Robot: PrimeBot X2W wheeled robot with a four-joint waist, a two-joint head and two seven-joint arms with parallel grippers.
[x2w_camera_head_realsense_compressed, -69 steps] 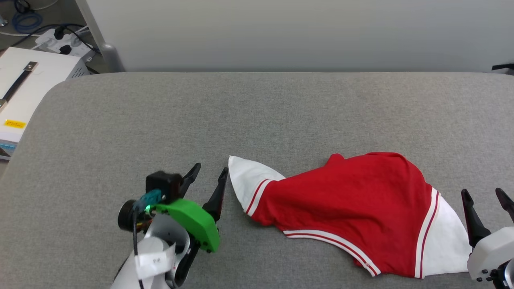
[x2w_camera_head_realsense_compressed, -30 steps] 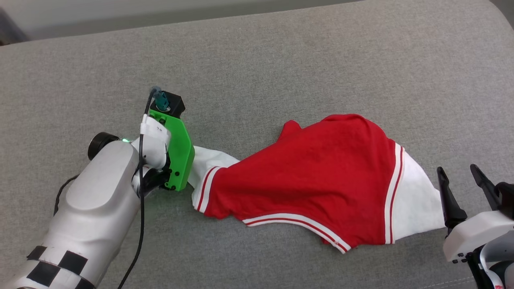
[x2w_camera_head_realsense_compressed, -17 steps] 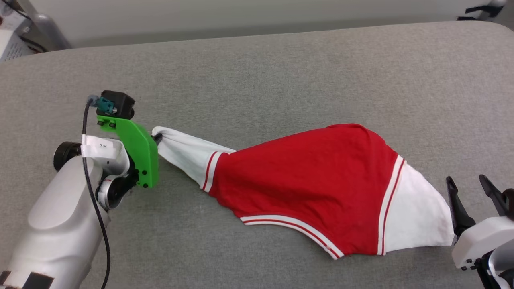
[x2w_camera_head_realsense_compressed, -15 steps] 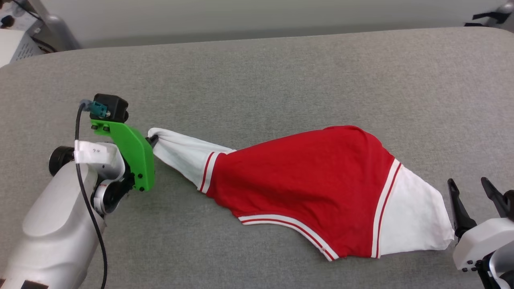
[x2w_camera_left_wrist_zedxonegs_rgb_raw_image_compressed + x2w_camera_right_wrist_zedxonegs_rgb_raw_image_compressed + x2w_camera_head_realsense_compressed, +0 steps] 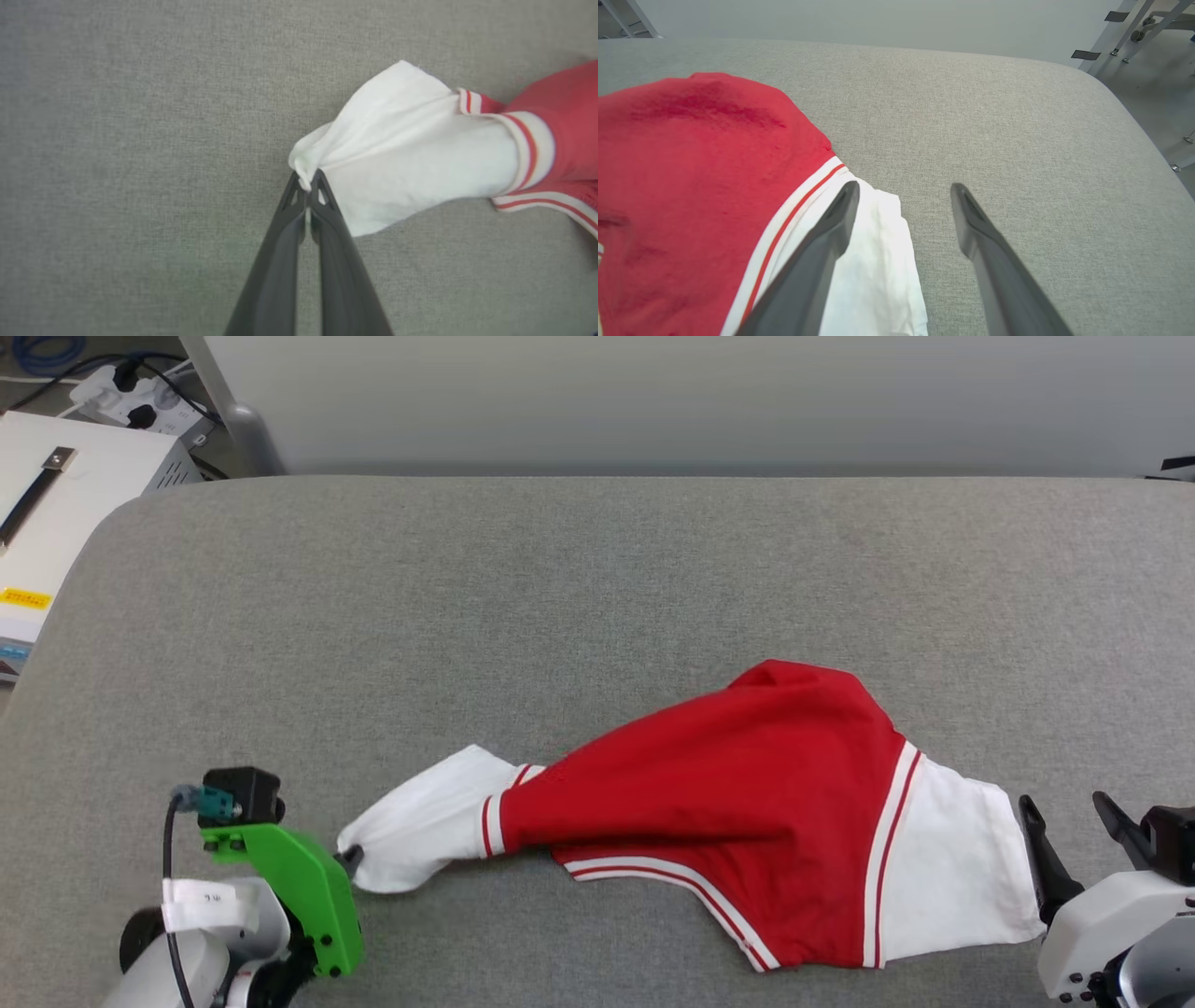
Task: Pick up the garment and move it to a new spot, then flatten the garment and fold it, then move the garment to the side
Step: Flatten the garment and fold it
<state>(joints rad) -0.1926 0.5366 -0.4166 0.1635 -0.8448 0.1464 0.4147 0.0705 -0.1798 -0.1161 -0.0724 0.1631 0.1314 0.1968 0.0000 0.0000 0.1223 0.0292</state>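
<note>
The garment (image 5: pixel 728 803) is a red shirt with white sleeves and red-white striped trim, lying crumpled on the grey padded table (image 5: pixel 597 597) at front centre-right. My left gripper (image 5: pixel 308 179) is shut on the tip of the white left sleeve (image 5: pixel 397 149), pinching a small bunch of cloth; in the head view it sits at the lower left (image 5: pixel 347 859) behind its green mount. My right gripper (image 5: pixel 901 191) stands open over the edge of the other white sleeve (image 5: pixel 873 261), at the head view's lower right (image 5: pixel 1069 812). No lettering shows on the garment.
A white box (image 5: pixel 56 513) with a yellow label stands off the table's left end, with a power strip (image 5: pixel 140 401) and a metal leg (image 5: pixel 233 420) behind it. A pale wall runs along the far side. More metal legs (image 5: pixel 1134 32) stand beyond the table's right end.
My left gripper has pulled the white sleeve toward the front edge and slightly left, dragging the garment nearer. The head camera has tilted back up. The right gripper stays open beside the other sleeve.
</note>
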